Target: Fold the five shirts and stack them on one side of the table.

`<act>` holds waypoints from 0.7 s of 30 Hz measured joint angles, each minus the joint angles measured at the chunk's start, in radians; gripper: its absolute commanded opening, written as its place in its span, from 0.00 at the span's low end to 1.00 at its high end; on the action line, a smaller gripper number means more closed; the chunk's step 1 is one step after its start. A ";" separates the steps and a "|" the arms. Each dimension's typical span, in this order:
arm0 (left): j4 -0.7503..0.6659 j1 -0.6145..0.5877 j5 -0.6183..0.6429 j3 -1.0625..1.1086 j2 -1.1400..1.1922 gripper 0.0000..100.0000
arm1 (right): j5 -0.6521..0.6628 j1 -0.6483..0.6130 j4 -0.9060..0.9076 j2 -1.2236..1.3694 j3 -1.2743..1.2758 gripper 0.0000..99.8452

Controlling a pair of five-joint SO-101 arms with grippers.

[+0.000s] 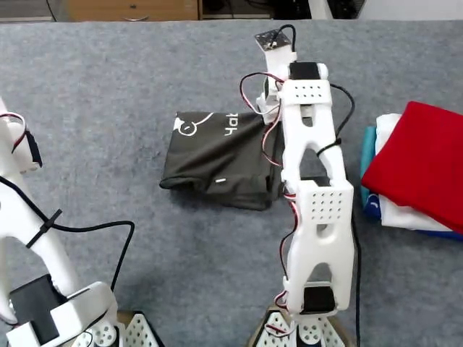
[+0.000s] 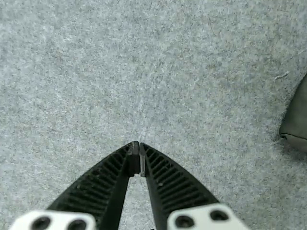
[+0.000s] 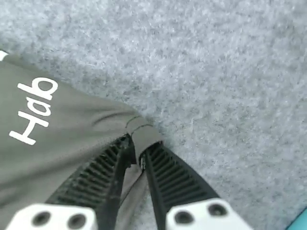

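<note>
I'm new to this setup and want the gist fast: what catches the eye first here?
A folded dark shirt lies in the middle of the grey table, its corner pinched in the right gripper. At the right edge a red shirt tops a stack of folded shirts. The left gripper is shut over bare table.

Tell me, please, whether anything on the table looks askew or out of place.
On the right, the red shirt lies rotated on the white shirt beneath, their edges not aligned. The dark shirt lies apart from them, one corner pinched in the right hand.
</note>
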 measured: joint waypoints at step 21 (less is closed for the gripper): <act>0.000 0.000 0.000 0.000 -0.005 0.02 | 0.002 -0.068 0.348 0.011 -0.229 0.00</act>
